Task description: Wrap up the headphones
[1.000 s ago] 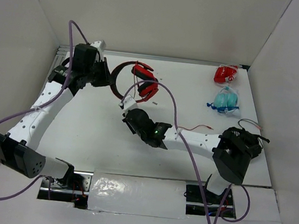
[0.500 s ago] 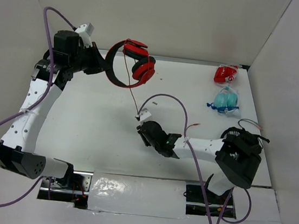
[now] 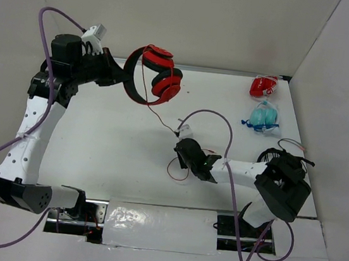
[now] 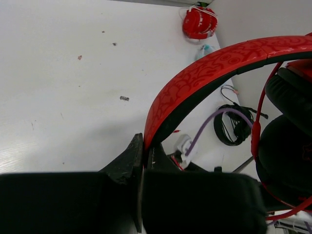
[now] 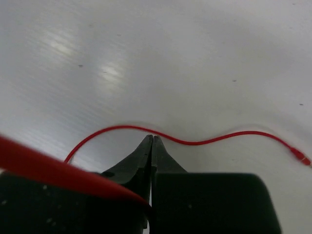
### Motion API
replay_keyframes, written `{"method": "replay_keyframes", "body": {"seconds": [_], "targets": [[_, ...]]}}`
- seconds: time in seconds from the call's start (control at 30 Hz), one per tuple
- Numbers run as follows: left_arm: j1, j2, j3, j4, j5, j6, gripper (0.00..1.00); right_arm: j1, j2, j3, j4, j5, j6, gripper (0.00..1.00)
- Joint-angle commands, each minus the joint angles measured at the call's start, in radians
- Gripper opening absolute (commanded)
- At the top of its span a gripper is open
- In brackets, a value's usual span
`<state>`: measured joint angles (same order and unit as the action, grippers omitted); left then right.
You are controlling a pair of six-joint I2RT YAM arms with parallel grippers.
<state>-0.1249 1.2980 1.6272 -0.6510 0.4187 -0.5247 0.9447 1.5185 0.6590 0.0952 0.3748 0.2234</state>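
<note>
Far-left over the white table point(image 3: 96, 146): left gripper point(image 3: 122, 76) clamped tight on the patterned headband of the red over-ear headphones with black pads point(image 3: 158, 81); its wrist view shows the band point(image 4: 204, 73) wedged in the closed jaws. Since a second ago that arm has raised them higher, and they still hang in the air, cups dangling. Thin red cable point(image 3: 166, 117) runs from the cups down toward the table's middle, fairly straight, then spills into a small loose loop on the surface. Right gripper point(image 3: 182, 152), mid-table, has backed toward the near edge and snapped its claw together. The tips point(image 5: 145, 148) meet in its wrist view and the near strand runs into the seam, so it looks pinched on the cable. Meaning: cord stretched out, ready for winding, none wound yet. Small red packet point(image 3: 264, 86) and teal packet point(image 3: 264, 117) sit at the table's far-right corner.
</note>
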Motion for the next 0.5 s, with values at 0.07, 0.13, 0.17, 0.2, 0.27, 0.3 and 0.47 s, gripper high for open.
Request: {"method": "replay_keyframes", "body": {"seconds": [0.07,0.13,0.17,0.2,0.27,0.3,0.47], "targets": [[0.014,-0.074,-0.021,0.151,0.156,-0.006,0.0,-0.142,-0.087,-0.053,0.089,-0.15,0.051,0.0],[0.016,-0.083,-0.065,0.175,0.225,0.021,0.0,-0.184,-0.118,-0.074,0.121,-0.25,0.047,0.0],[0.018,-0.088,-0.087,0.21,0.256,0.037,0.0,-0.228,-0.142,-0.076,0.127,-0.282,0.041,0.0],[0.018,-0.098,-0.14,0.23,0.317,0.058,0.0,-0.254,-0.15,-0.068,0.117,-0.321,0.028,0.0],[0.016,-0.111,-0.2,0.299,0.367,0.086,0.0,-0.34,-0.146,-0.012,0.075,-0.37,0.022,0.0],[0.011,-0.12,-0.257,0.315,0.371,0.092,0.0,-0.368,-0.135,0.008,0.026,-0.37,0.021,0.0],[0.01,-0.112,-0.329,0.329,0.258,0.072,0.0,-0.571,-0.087,0.122,-0.081,-0.483,0.028,0.0]]}}
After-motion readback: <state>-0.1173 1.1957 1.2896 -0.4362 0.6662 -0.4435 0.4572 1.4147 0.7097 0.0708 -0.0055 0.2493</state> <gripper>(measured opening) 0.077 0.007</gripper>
